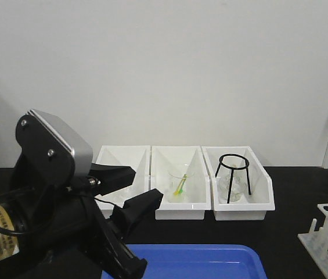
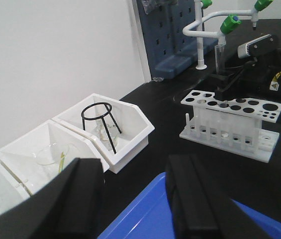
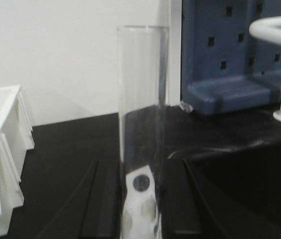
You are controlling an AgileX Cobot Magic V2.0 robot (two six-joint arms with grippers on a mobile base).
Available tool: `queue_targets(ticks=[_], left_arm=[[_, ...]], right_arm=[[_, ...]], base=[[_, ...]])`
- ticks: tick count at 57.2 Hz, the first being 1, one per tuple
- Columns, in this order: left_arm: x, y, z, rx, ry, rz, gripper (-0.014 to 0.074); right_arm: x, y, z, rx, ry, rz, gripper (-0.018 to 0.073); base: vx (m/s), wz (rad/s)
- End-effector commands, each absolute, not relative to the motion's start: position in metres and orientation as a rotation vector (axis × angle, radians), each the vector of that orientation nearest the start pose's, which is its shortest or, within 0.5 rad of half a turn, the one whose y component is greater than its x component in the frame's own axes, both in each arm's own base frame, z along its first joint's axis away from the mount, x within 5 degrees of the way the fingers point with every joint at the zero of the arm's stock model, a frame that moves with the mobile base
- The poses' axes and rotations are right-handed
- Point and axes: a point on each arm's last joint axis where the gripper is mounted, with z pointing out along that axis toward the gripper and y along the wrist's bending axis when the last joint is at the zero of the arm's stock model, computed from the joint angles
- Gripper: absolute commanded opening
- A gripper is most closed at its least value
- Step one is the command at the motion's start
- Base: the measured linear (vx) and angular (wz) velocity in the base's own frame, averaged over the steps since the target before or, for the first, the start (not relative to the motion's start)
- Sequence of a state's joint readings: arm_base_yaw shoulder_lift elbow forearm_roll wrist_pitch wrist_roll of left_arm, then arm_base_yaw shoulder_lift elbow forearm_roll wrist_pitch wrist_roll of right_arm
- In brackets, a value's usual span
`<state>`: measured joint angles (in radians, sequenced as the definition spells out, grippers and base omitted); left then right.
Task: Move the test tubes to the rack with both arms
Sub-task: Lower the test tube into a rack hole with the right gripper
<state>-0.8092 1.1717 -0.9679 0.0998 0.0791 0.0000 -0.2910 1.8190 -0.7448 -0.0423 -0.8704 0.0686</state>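
Black worktop [image 1: 291,232]: my right hand [image 3: 140,189] grips a clear glass tube [image 3: 142,99] above the white holed rack [image 2: 234,107]; my left hand [image 2: 133,189] is open.

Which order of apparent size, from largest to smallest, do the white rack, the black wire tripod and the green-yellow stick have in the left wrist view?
1. white rack
2. black wire tripod
3. green-yellow stick, clearly smallest

Front faces wall [image 1: 164,70], shares rack [image 2: 230,115] with left wrist
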Motion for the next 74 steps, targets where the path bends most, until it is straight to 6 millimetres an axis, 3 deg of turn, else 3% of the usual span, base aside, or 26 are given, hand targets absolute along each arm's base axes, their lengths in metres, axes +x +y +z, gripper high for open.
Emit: queue_targets(ticks=[1,27,52,74], left_arm=[[0.179,-0.191,0.397,0.73,1.485,-0.551,0.0419],[0.179,-0.191,0.398,0.727,1.485,-0.554,0.0419],[0.179,-0.191,0.398,0.723,1.487,-0.558,0.0419],[0.179,-0.191,0.398,0.723,1.488,-0.558,0.0419]], right_arm=[[0.345,-0.1,0.204,0.22,1.514,-0.165,-0.0004],[0.351,-0.1,0.17,0.213,1.603,-0.147,-0.0004],[0.352,-0.1,0.168,0.208,1.558,-0.147,0.0008],[0.353,-0.1,0.161,0.188,1.576,-0.154,0.0159]], base=[[0.0,0.0],[0.0,0.0],[0.0,0.0],[0.0,0.0]])
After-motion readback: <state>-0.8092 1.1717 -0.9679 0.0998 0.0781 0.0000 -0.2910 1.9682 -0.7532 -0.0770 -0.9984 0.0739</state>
